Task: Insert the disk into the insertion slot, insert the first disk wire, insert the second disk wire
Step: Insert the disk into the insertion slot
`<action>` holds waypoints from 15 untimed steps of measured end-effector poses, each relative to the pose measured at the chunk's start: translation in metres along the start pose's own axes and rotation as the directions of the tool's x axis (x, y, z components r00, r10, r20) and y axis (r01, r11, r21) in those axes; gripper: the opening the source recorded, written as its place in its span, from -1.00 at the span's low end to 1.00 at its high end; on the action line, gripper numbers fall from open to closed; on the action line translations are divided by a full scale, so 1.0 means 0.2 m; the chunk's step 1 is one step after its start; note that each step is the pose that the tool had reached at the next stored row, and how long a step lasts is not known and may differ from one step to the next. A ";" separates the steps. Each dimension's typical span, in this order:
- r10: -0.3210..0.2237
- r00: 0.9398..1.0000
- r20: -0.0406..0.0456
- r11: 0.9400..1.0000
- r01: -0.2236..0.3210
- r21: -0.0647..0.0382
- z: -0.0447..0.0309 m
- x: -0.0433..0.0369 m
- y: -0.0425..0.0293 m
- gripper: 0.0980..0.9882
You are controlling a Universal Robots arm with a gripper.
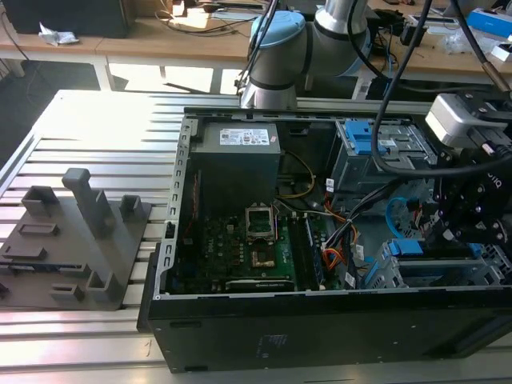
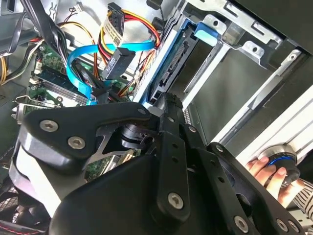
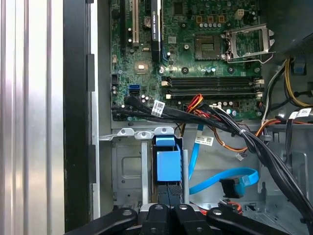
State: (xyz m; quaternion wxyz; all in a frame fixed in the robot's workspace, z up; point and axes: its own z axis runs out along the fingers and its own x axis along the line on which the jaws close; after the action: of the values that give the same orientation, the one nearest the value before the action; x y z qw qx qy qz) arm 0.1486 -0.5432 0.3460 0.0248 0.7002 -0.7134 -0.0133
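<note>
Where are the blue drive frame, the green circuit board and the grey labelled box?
Bright blue plastic disk caddy [image 3: 168, 166]: first wrist view, its flat tab.
Green circuit board [image 3: 183, 63]: first wrist view, bare surface.
Grey metal power-supply box [image 1: 236, 172]: exterior view, side face.

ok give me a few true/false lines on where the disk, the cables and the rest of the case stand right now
1. The disk sits in the insertion slot, as the first wrist view shows. True.
2. The blue cable is plugged into the disk. False: its black connector lies loose in the case, apart from the disk.
3. A person's hand is at a round knob in the second wrist view. True.
4. A cooler covers the processor socket. False: the socket is bare.
5. The grey fixture lies inside the computer case. False: it sits on the aluminium table, at the exterior view's left of the case.
</note>
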 end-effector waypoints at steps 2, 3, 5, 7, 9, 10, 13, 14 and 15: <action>0.000 1.000 0.000 1.000 0.000 0.000 0.021 0.000 -0.001 -0.98; 0.000 1.000 0.000 1.000 0.000 0.000 0.030 -0.001 -0.002 -0.98; 0.000 1.000 0.000 1.000 0.000 0.000 0.048 -0.001 -0.003 -0.98; 0.000 1.000 0.000 1.000 0.000 0.000 0.059 -0.001 -0.003 -0.98; 0.000 1.000 0.000 1.000 0.000 0.000 0.059 -0.001 -0.003 -0.98; 0.000 1.000 0.000 1.000 0.000 0.000 0.061 -0.001 -0.003 -0.98; 0.000 1.000 0.000 1.000 0.000 0.000 0.061 -0.001 -0.004 -0.98; 0.000 1.000 0.000 1.000 0.000 0.000 0.061 -0.001 -0.004 -0.98; 0.000 1.000 0.000 1.000 0.000 0.000 0.061 -0.001 -0.004 -0.98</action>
State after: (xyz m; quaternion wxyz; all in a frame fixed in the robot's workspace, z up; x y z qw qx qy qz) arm 0.1487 -0.5432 0.3338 0.0248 0.7002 -0.7134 -0.0132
